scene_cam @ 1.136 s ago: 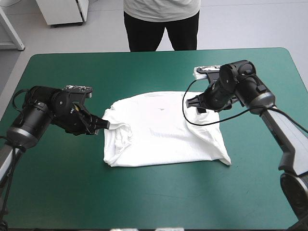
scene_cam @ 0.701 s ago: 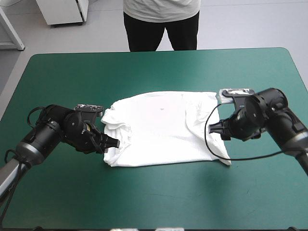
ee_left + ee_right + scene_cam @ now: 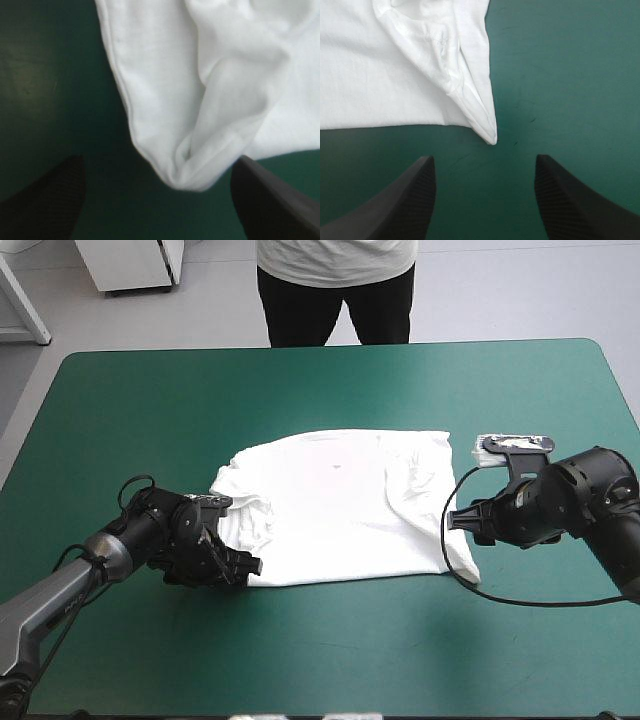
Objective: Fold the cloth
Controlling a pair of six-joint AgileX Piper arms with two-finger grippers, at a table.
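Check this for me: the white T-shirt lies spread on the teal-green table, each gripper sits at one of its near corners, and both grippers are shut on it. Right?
Not quite: the left gripper and right gripper are both open. Each wrist view shows its black fingers standing apart, with a corner of the T-shirt lying free at the gap between them, not gripped. The rest is right.

The left gripper (image 3: 243,565) has left the sleeve side of the T-shirt (image 3: 330,510) and has moved nearer to the robot. It is now at the near left corner of the T-shirt, its fingers apart and the corner just ahead between them. The right gripper (image 3: 457,524) has gone off the right part of the T-shirt, out over the cover (image 3: 330,660). It now faces the near right corner, fingers also apart.
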